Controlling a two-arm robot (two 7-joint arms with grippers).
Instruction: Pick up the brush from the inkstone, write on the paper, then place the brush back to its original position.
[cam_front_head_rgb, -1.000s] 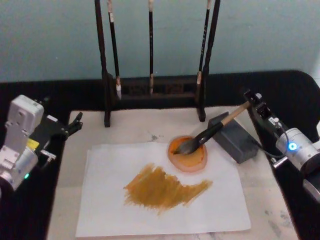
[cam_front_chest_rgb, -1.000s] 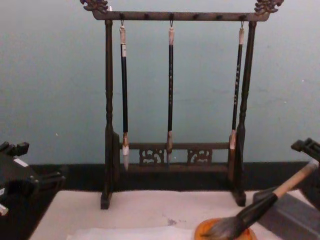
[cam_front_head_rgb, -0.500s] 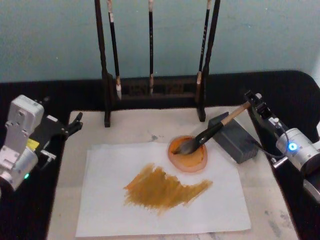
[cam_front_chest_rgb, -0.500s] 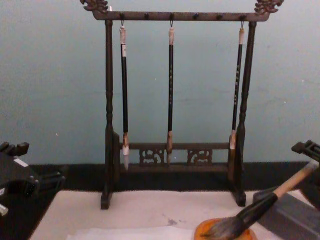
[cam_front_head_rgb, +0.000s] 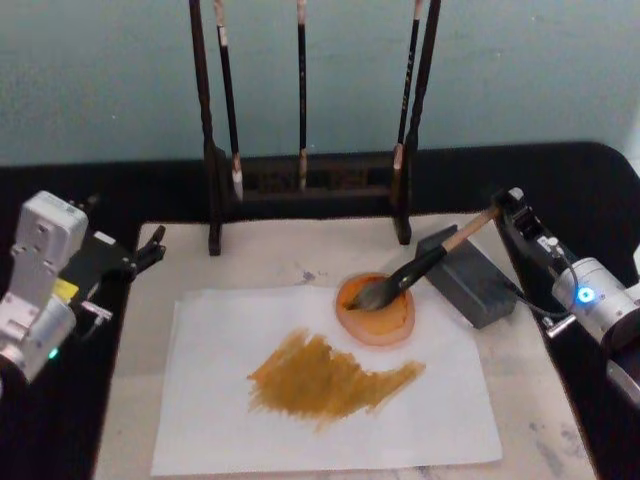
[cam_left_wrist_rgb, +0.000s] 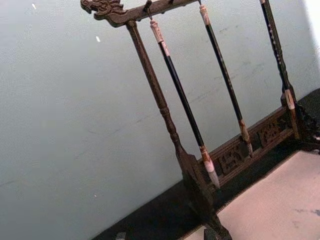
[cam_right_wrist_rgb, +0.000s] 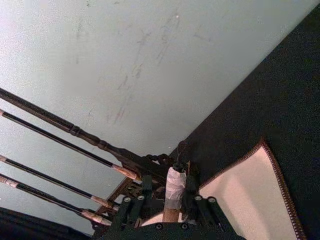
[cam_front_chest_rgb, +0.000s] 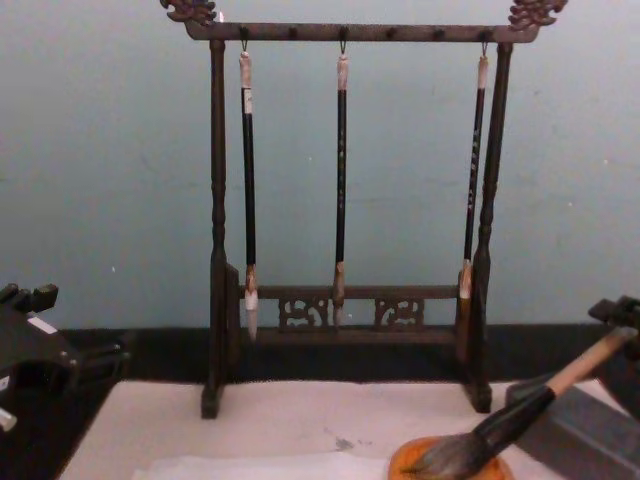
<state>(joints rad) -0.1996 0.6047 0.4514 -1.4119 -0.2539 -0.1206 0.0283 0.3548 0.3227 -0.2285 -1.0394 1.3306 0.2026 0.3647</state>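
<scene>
The brush (cam_front_head_rgb: 420, 268) lies slanted, its bushy bristles in an orange dish (cam_front_head_rgb: 378, 318) and its black section propped on the grey inkstone (cam_front_head_rgb: 470, 278). My right gripper (cam_front_head_rgb: 508, 204) is at the handle's far end. In the right wrist view the whitish end cap (cam_right_wrist_rgb: 175, 186) sits between the fingers (cam_right_wrist_rgb: 146, 189) with a small gap on each side, and the gripper is closing. The paper (cam_front_head_rgb: 220, 400) lies in front and carries a broad ochre stroke (cam_front_head_rgb: 325, 375). My left gripper (cam_front_head_rgb: 150, 248) rests open at the mat's left edge. The chest view shows the brush (cam_front_chest_rgb: 500, 425) low on the right.
A dark wooden rack (cam_front_head_rgb: 305, 180) with three thin hanging brushes stands at the back of the cream mat (cam_front_head_rgb: 270, 250). Black cloth (cam_front_head_rgb: 560, 170) surrounds the mat. The rack's crossbar (cam_front_chest_rgb: 350, 32) and posts rise tall behind the work area.
My right gripper has stayed in place and begun to close at the handle's end. The brush has stayed in the dish and on the inkstone. The left arm has not moved.
</scene>
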